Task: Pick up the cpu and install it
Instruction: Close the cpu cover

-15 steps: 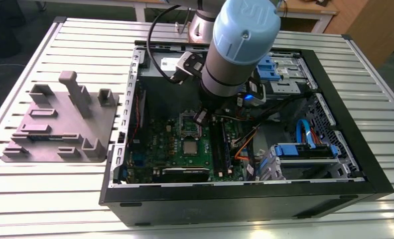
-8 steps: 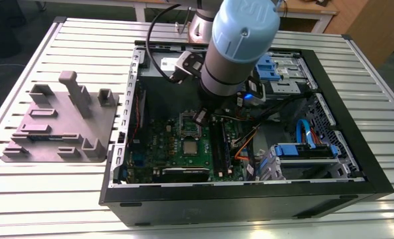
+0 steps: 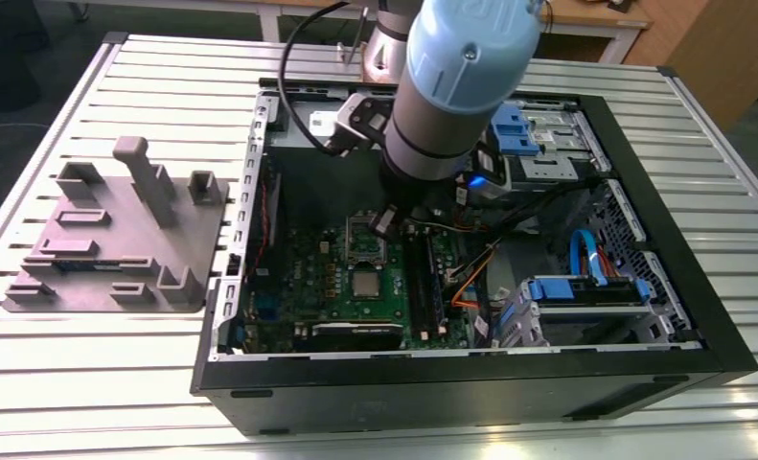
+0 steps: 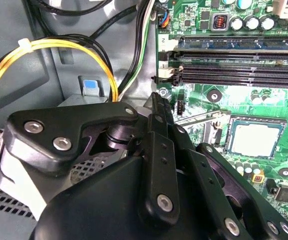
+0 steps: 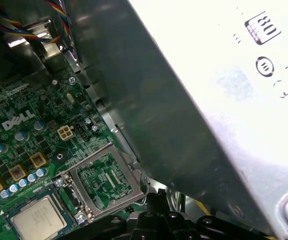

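Observation:
The cpu (image 3: 368, 284) is a small silvery square lying flat in its socket on the green motherboard (image 3: 289, 287), inside the open computer case. It also appears in both wrist views, as the cpu (image 4: 256, 139) and the cpu (image 5: 37, 217). The socket's metal load plate (image 5: 106, 180) is swung open and stands beside the chip. My gripper (image 3: 389, 225) hangs above the socket, just off the plate's side. In the second wrist view the gripper (image 4: 156, 100) looks shut, with nothing in it, and its tip is close to the thin socket lever (image 4: 204, 117).
A grey fixture tray (image 3: 110, 244) with upright posts sits on the slatted table at the exterior view's left. Inside the case are memory slots (image 4: 239, 60), yellow and black cables (image 4: 13, 55), blue drive caddies (image 3: 589, 287) and a grey metal power supply (image 5: 224, 75) close to the arm.

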### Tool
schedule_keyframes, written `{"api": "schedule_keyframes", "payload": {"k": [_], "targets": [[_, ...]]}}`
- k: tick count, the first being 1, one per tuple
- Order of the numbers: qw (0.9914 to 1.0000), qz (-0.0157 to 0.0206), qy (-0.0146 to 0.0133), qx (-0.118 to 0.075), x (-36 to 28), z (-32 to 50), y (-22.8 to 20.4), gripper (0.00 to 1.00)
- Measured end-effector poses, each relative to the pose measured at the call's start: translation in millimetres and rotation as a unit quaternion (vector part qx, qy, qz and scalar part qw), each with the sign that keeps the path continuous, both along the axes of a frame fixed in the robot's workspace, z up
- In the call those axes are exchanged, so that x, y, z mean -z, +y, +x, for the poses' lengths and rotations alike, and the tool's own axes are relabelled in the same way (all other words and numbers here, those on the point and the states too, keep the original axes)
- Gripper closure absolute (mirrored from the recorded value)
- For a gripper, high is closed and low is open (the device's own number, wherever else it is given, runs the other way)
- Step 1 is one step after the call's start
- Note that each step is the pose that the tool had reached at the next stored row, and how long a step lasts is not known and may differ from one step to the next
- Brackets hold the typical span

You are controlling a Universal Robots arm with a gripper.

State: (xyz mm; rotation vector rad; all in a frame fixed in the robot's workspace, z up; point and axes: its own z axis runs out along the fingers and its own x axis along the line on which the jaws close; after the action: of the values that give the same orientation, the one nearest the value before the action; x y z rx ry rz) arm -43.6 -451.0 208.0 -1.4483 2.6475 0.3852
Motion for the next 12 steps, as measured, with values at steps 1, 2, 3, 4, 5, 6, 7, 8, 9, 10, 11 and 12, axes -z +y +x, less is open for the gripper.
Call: {"api": "schedule_keyframes", "payload": {"k": [1,2,3,4,5,6,7,8,9,10,11,12], "targets": [[1.0,-0.0001,0.0,0.0,-1.0,-0.1,0.0,0.89],[1.0,-0.0001,0.0,-0.001,-1.9,-0.2,0.0,0.89],[1.0,-0.0002,0.0,-0.001,-2.8,-0.3,0.0,0.89],[1.0,-0.0004,0.0,-0.001,-3.5,-0.4,0.0,0.89],[1.0,-0.0008,0.0,-0.001,-4.3,-0.5,0.0,0.89],[1.0,-0.0012,0.0,-0.002,-5.1,-0.6,0.0,0.89],[1.0,-0.0016,0.0,-0.002,-5.9,-0.7,0.0,0.89],[1.0,-0.0021,0.0,-0.002,-6.7,-0.9,0.0,0.89],[0.99999,-0.0025,0.0,-0.002,-7.5,-1.0,0.0,0.89],[0.99999,-0.0031,0.0,-0.003,-8.2,-1.1,0.0,0.89],[0.99999,-0.0035,0.0,-0.003,-8.8,-1.2,0.1,0.89],[0.99999,-0.004,0.0,-0.003,-9.5,-1.3,0.0,0.89]]}}
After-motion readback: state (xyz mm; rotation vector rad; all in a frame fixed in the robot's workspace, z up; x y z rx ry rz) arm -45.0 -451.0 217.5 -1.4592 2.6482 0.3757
